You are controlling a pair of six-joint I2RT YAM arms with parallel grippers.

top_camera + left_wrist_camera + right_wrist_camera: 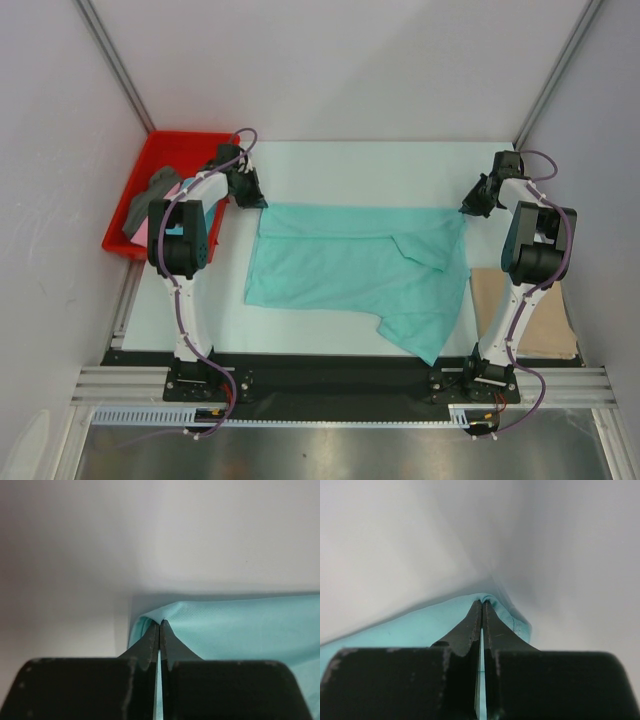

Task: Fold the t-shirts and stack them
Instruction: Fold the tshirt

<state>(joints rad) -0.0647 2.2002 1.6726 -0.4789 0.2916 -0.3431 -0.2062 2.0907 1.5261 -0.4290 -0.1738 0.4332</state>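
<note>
The left tool [250, 196] and right tool [472, 205] were each clamped on a far corner of the mint-green t-shirt [350, 270] spread on the desk [340, 160] (probably best moved level and together, lest the fold skew).

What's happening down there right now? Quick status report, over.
Left gripper and right gripper shut on far corners of mint green t-shirt. Shirt lying spread out. Red tray left, tan t-shirt right, neither in the way.
</note>
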